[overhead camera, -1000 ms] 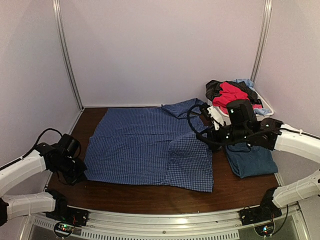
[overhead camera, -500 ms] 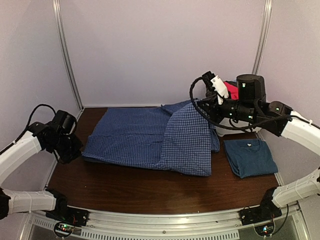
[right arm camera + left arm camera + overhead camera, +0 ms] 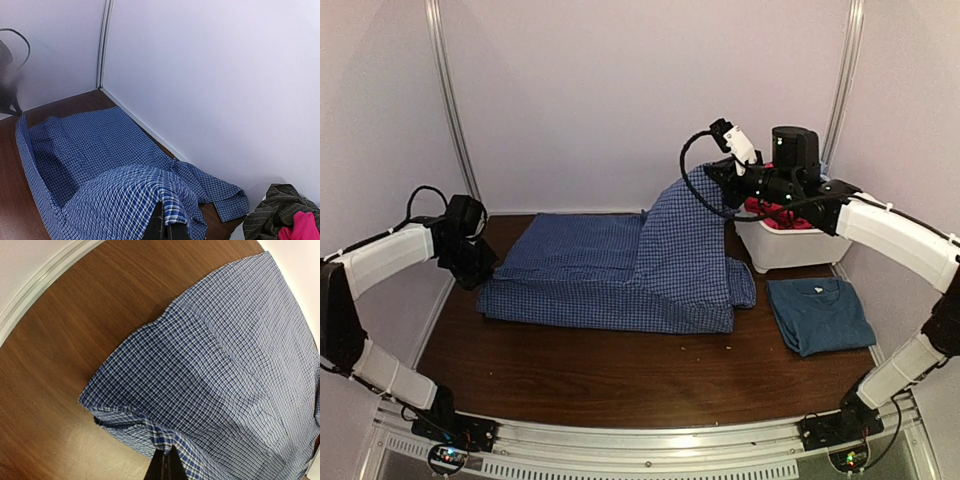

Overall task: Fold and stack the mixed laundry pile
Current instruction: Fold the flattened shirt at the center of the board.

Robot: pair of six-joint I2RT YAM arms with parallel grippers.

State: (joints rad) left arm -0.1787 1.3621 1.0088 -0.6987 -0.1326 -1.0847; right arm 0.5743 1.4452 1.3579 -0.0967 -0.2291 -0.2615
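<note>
The blue-and-white check shirt (image 3: 610, 275) lies spread on the brown table (image 3: 580, 375). My right gripper (image 3: 705, 178) is shut on its right part and holds it lifted like a tent near the back; the cloth drapes over the fingers in the right wrist view (image 3: 170, 202). My left gripper (image 3: 485, 268) is shut on the shirt's left front edge, held above the table; the check cloth (image 3: 210, 370) bunches at the fingertips. A folded dark-blue T-shirt (image 3: 820, 313) lies at the right. Red, black and light-blue clothes (image 3: 775, 210) sit in the white bin (image 3: 785, 245).
The white bin stands at the back right, just under my right arm. White walls and metal posts (image 3: 450, 110) close the back and sides. The dark garment and pink one in the bin show at the right wrist view's corner (image 3: 285, 215).
My right gripper has lifted the shirt's right side up and carried it back. My left gripper has drawn the left edge up and back; the shirt's front edge has shifted away from the front.
</note>
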